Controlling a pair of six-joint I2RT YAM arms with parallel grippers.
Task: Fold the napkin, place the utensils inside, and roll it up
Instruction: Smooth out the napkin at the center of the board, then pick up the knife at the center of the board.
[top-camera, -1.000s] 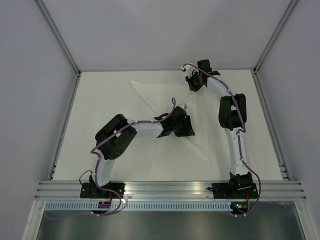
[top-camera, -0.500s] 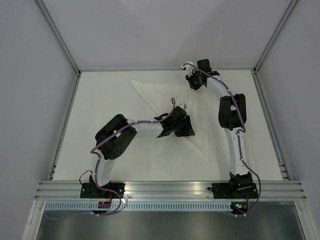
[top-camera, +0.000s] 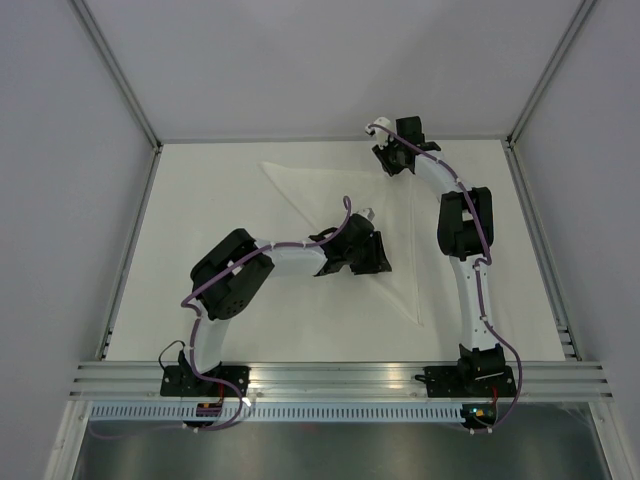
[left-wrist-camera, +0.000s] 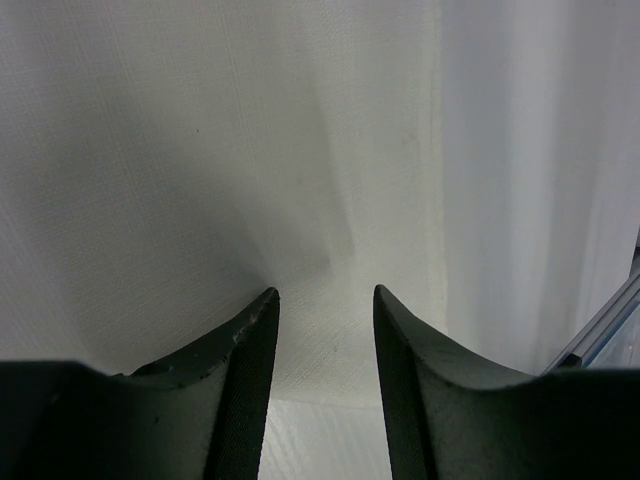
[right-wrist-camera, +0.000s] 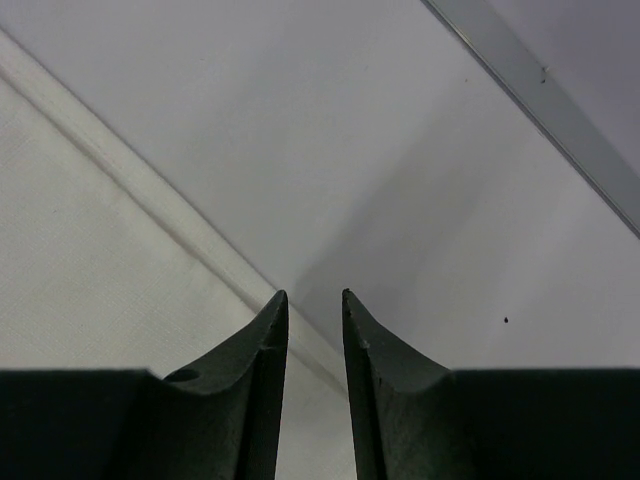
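Table (top-camera: 190, 209): white, with a metal rail (top-camera: 340, 375) along the near edge.
Napkin (top-camera: 340, 190): white triangle lying flat, across the middle of the table.
Left gripper (left-wrist-camera: 325, 292): low over the napkin's middle, covering the cloth there; jaws apart, holding nothing.
Right gripper (right-wrist-camera: 312, 295): above the napkin's far edge; jaws narrowly parted, holding nothing.

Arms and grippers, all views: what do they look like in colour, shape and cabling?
Both the left arm and the right arm have white links between bulky black joint housings, with a purple cable running along each. The left gripper and the right gripper each carry two matte black fingers that curve and taper to narrow tips. No markings show.
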